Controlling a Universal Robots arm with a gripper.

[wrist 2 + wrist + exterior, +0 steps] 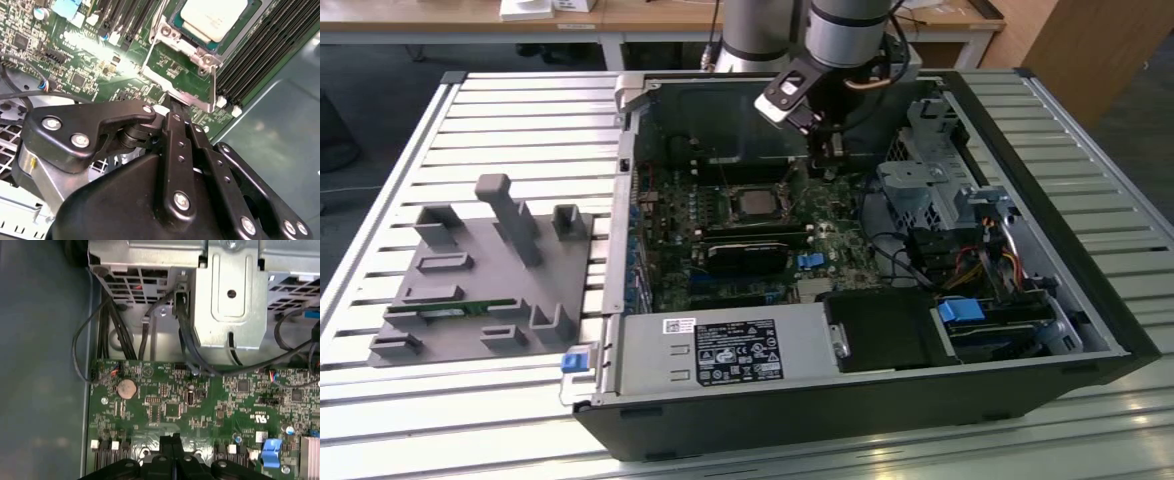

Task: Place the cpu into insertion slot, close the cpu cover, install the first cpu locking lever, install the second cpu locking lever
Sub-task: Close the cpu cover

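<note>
As the silver-grey square cpu (754, 203) is seated, the black gripper (821, 170) is held closed at its two o'clock, seemingly for levering.

A desk (480, 110) of pale metal slats lies under uneven light. Past its far edge stands a light wooden table (654, 18), with dark floor (387, 62) beneath it. A wooden cabinet (1087, 50) stands at the exterior view's far right.

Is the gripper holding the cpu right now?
No: in the second wrist view the cpu lies face-up in the insertion slot, apart from the gripper, whose fingers are shut beside the socket.
</note>
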